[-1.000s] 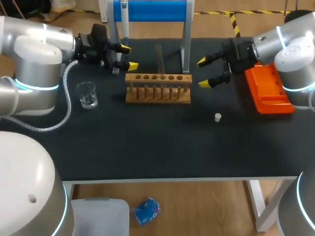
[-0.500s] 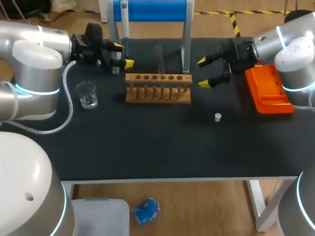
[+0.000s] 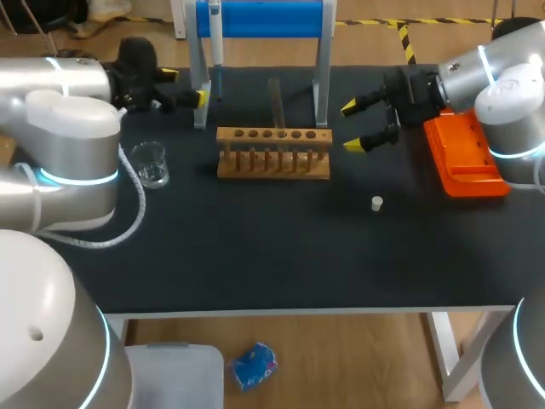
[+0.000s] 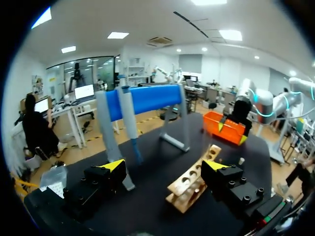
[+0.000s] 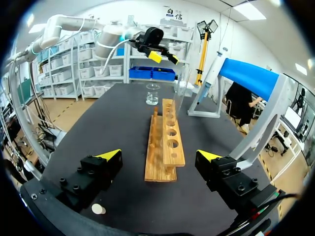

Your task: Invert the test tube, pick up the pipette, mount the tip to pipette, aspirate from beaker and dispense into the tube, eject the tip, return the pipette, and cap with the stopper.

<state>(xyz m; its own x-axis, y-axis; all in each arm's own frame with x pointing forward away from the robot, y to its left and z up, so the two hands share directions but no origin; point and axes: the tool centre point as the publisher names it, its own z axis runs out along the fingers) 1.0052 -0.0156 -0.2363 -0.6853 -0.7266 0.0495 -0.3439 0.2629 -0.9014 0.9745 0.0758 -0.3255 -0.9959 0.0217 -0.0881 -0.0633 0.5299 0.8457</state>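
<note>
A wooden rack (image 3: 272, 153) stands mid-table with a clear test tube (image 3: 275, 100) upright in it. The pipette (image 3: 215, 41) hangs on the blue-topped stand (image 3: 260, 17) behind the rack. My left gripper (image 3: 185, 86) is open just left of the stand's left leg; in the left wrist view the pipette (image 4: 130, 120) is ahead of the open gripper (image 4: 163, 167). My right gripper (image 3: 351, 126) hovers open at the rack's right end, with the rack (image 5: 165, 140) and tube (image 5: 181, 88) ahead of it. A glass beaker (image 3: 151, 164) and a white stopper (image 3: 376, 203) sit on the table.
An orange tip box (image 3: 464, 153) lies at the right edge, beside my right arm. The stand's grey legs (image 3: 322, 81) rise behind the rack. The dark table top (image 3: 272, 256) is bare in front of the rack.
My left gripper has drawn back and to the left, from beside the rack's left end to the left of the stand's leg. The right arm has kept still.
</note>
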